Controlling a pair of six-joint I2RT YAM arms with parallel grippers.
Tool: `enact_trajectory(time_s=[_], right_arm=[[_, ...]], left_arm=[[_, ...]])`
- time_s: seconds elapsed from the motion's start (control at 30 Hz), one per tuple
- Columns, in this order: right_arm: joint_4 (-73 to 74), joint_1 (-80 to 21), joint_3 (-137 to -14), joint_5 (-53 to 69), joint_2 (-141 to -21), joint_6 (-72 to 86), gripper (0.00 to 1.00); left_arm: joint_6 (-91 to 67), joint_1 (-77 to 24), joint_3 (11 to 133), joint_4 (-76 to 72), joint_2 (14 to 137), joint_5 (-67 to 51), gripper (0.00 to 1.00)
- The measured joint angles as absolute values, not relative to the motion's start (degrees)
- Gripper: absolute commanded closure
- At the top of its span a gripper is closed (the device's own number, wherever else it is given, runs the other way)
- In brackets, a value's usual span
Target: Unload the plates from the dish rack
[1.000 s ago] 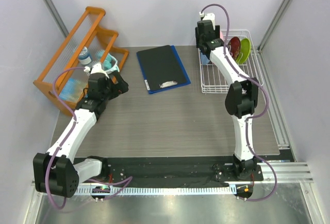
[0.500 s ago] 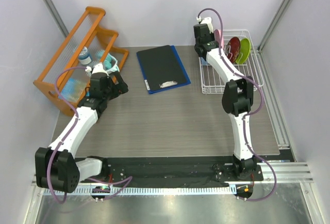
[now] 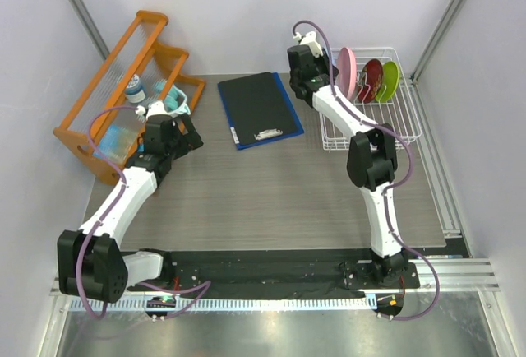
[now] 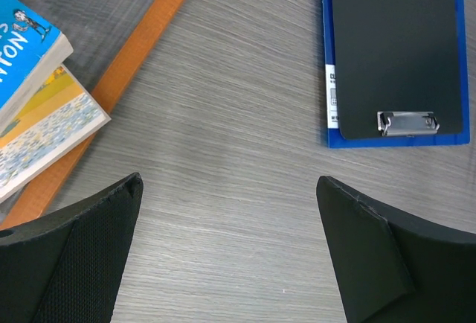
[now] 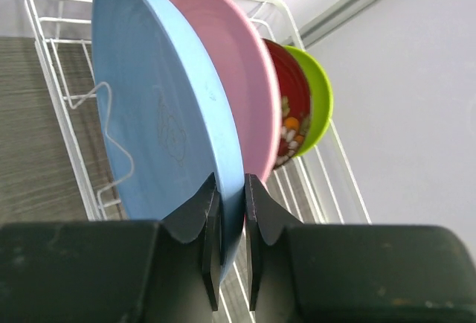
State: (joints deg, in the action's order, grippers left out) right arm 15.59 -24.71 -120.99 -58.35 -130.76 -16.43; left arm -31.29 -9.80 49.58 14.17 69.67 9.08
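In the right wrist view my right gripper (image 5: 230, 189) is shut on the lower rim of the light blue plate (image 5: 163, 129), which stands on edge. Close behind it stand the pink plate (image 5: 234, 77), the dark red patterned plate (image 5: 291, 111) and the lime green plate (image 5: 320, 100), all in the white wire dish rack (image 5: 52, 62). From above, the right gripper (image 3: 306, 65) sits at the left end of the dish rack (image 3: 408, 114), and its wrist hides the blue plate. My left gripper (image 4: 230, 211) hangs open over bare table, holding nothing.
A black clipboard on a blue folder (image 3: 259, 108) lies at the back middle of the table. An orange wooden shelf (image 3: 123, 85) with books (image 4: 37, 100) and a teal bowl (image 3: 177, 100) stands at the left. Grey walls close in both sides.
The right gripper has closed on the blue plate's rim and its wrist has shifted left, away from the rack, uncovering the pink plate. The left arm has barely moved.
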Motion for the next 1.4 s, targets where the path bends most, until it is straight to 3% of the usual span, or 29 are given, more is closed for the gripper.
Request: enact_trajectory(time_s=[0.2, 0.43, 0.6, 0.77, 1.1, 1.4], right_arm=[[14.9, -26.9, -116.3, -61.8, -122.3, -18.2, 0.99], [15.7, -32.2, -111.0, -60.3, -103.6, -14.2, 0.99], [22.9, -34.1, -103.9, -51.3, -90.5, -3.4, 0.99], [27.5, -33.9, -90.4, -38.2, -80.0, 8.4, 0.99], [26.5, -36.5, -65.7, -18.2, -74.4, 23.8, 0.99], [18.9, -39.6, -60.0, -10.0, -71.8, 31.0, 0.99]], left_arm=[[-33.5, -9.8, 51.2, 16.2, 70.1, 9.1, 0.01], [-35.3, -9.8, 51.5, 16.7, 69.2, 4.3, 0.01], [-37.6, -9.8, 48.7, 13.1, 65.3, -4.4, 0.14], [-42.7, -10.1, 42.5, 4.2, 60.6, -13.9, 0.09], [-48.1, -14.2, 33.5, -7.3, 54.9, -21.0, 0.10], [-47.9, -21.8, 29.2, -10.7, 57.9, -17.1, 0.12]])
